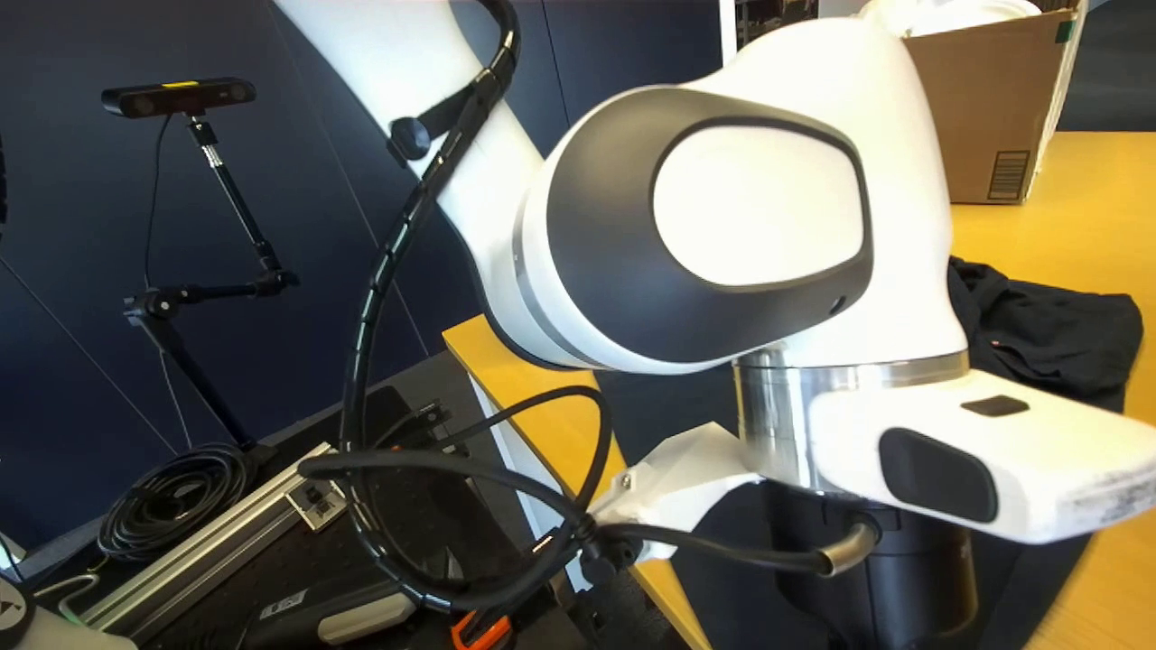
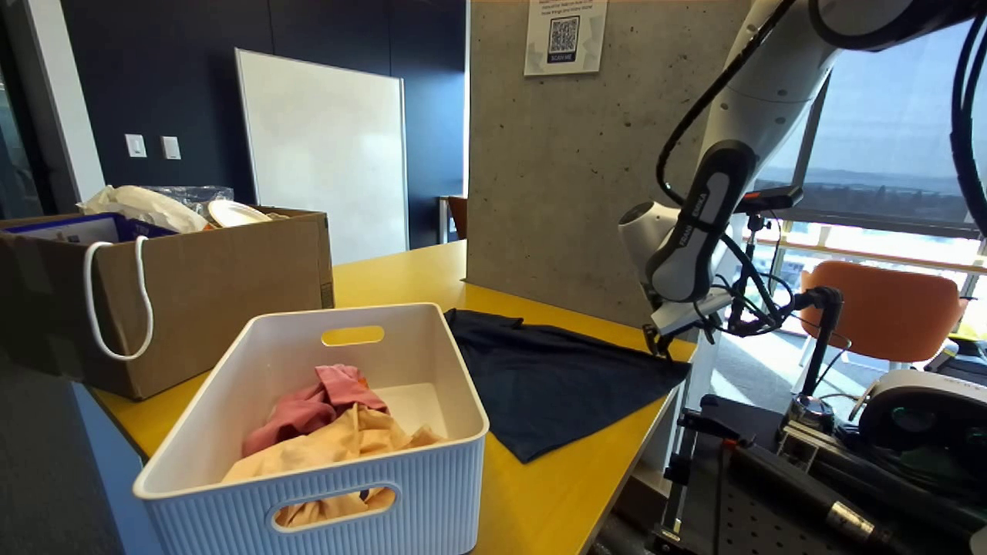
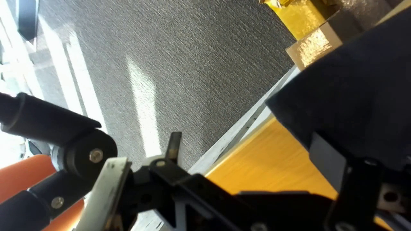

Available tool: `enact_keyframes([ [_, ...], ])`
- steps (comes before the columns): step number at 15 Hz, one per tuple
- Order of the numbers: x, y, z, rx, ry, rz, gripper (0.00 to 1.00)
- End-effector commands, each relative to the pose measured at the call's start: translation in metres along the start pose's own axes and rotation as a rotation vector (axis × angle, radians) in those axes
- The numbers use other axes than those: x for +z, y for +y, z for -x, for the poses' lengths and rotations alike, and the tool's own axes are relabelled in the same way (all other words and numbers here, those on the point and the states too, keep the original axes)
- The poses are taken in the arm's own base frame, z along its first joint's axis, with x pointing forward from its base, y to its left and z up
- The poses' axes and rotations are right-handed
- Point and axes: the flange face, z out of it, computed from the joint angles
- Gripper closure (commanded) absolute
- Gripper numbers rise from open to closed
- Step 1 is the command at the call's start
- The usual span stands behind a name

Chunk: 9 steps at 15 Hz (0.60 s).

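My gripper (image 3: 250, 155) is open and empty in the wrist view, its two fingers wide apart over the yellow table (image 3: 266, 160) near its edge. A dark navy cloth (image 2: 563, 378) lies spread on the table in an exterior view, with one corner towards my gripper (image 2: 657, 341). In the wrist view the cloth (image 3: 353, 96) lies beside and behind the right finger; I cannot tell if they touch. The cloth (image 1: 1052, 334) shows partly behind the arm in an exterior view, where my fingertips are out of frame. A white bin (image 2: 312, 478) holds pink cloth (image 2: 308, 412) and tan cloth (image 2: 339, 443).
A full cardboard box (image 2: 231, 301) with a white rope handle stands behind the bin. A concrete pillar (image 2: 586, 177) rises behind the cloth. A black jointed camera stand (image 3: 86, 154) and an orange chair (image 3: 25, 175) are near the gripper's left side. Cables (image 1: 379, 298) loop along the arm.
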Motion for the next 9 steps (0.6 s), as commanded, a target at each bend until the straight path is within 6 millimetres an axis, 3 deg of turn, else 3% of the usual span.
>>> enact_keyframes([
  [1,-0.05,0.018,-0.008,0.032,0.069,-0.084,0.0],
  [6,-0.141,0.016,-0.036,0.073,0.196,-0.299,0.0],
  [9,-0.188,0.005,-0.037,0.092,0.247,-0.457,0.0],
])
